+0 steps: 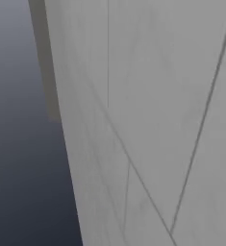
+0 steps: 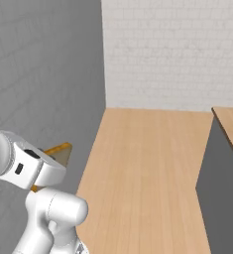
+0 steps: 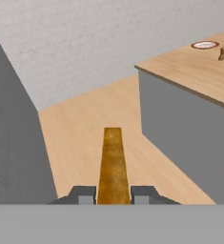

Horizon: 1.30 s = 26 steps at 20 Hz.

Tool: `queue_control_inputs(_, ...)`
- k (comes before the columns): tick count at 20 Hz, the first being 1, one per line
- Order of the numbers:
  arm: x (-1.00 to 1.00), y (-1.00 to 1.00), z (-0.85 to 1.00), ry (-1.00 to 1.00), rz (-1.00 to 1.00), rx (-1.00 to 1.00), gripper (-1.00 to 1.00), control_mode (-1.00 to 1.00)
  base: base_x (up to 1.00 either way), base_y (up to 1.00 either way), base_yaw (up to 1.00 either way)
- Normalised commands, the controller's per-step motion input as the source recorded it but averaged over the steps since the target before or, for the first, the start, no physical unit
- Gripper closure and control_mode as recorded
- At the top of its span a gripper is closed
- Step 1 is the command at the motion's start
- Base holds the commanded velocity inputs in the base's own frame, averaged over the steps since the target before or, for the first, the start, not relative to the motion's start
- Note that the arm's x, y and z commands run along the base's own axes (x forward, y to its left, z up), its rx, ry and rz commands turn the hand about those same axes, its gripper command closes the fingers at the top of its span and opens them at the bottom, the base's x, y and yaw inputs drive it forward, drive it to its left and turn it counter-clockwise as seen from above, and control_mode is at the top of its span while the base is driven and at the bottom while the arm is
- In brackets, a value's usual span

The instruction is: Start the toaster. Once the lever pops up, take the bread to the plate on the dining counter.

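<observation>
While closed edgewise, tool [image 3: 113,196] grips bread [image 3: 113,167].

A light-wood plank floor [image 2: 143,178] runs back to a white brick wall [image 2: 172,54]. A plain grey wall [image 2: 43,74] meets it at the left corner. In the left base view, a pale marbled panel [image 1: 153,120] stands beside a blank dark blue-grey background [image 1: 23,168].
</observation>
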Motion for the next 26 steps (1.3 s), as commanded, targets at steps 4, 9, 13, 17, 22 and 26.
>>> queue_control_inputs(4,0.00,0.00,0.00,0.00,0.00,0.00,1.00,1.00,1.00,-0.20,-0.08)
queue_control_inputs(9,0.00,0.00,0.00,0.00,0.00,0.00,1.00,1.00,1.00,-0.55,0.02)
queue_control_inputs(13,0.00,0.00,0.00,0.00,0.00,0.00,1.00,1.00,1.00,-0.40,0.01)
queue_control_inputs(17,0.00,0.00,0.00,0.00,0.00,0.00,1.00,1.00,1.00,-0.03,-0.04)
queue_control_inputs(22,0.00,0.00,0.00,0.00,0.00,0.00,1.00,1.00,1.00,0.03,-0.12)
queue_control_inputs(26,0.00,0.00,0.00,0.00,0.00,0.00,1.00,1.00,1.00,0.00,-0.15)
